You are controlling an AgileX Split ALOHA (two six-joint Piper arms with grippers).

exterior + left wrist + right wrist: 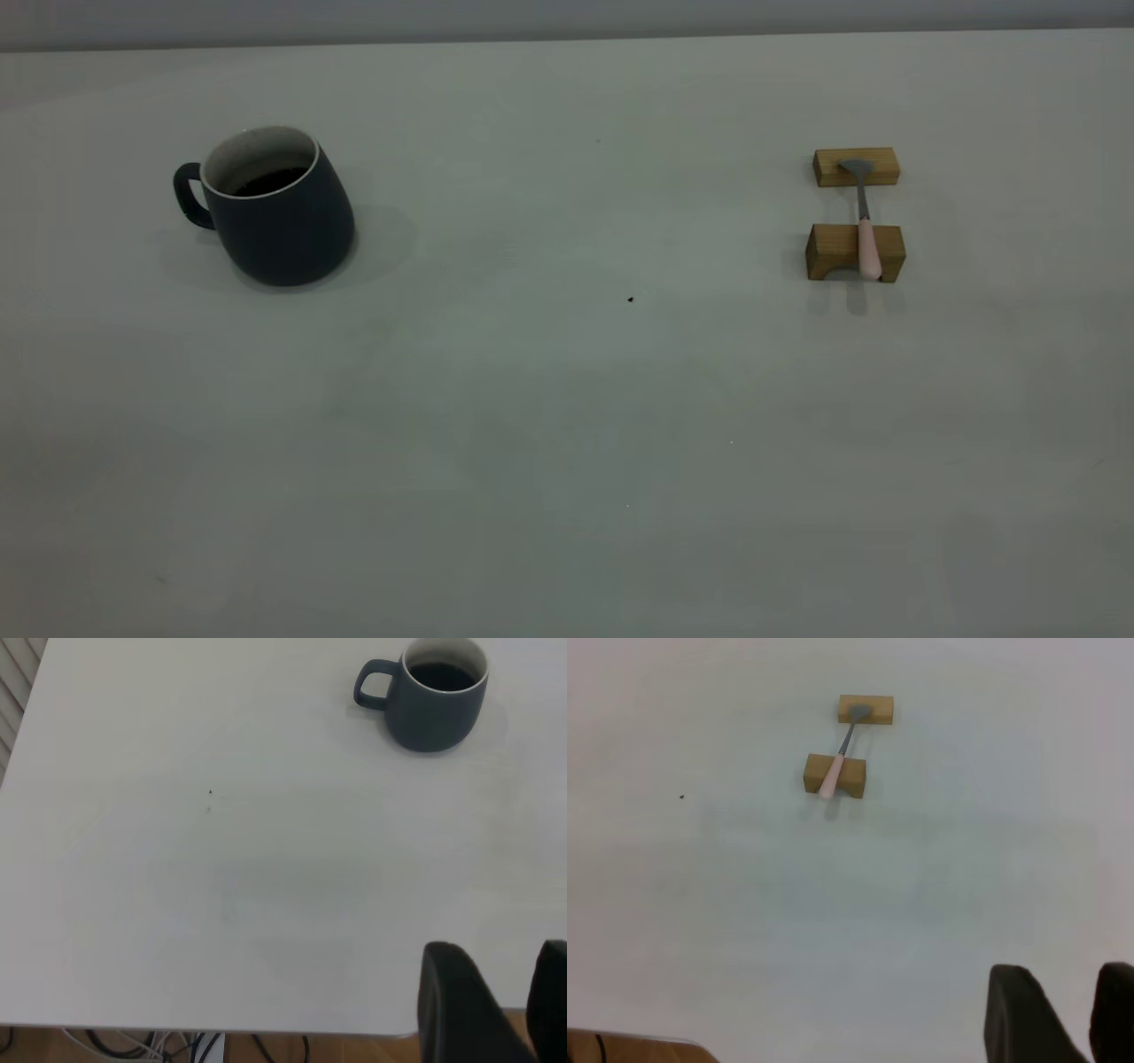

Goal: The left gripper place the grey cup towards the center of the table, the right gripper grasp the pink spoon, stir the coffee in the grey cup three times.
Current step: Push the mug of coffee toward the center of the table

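The grey cup (279,221) stands upright at the table's (567,399) left, handle pointing outward to the left, with dark coffee (270,180) inside. In the left wrist view the cup (434,709) lies far ahead of my left gripper (500,948), which hangs over the table's near edge, open and holding nothing. At the right the pink spoon (864,221) lies across two tan wooden blocks, its bowl on the far one. The spoon (837,762) is well ahead of my right gripper (1063,970), which is open with nothing in it. Neither gripper shows in the exterior view.
The far block (856,167) and the near block (855,252) hold the spoon off the surface. A tiny dark speck (630,299) marks the table's middle. Past the table edge (266,1028) in the left wrist view lie wooden floor and cables.
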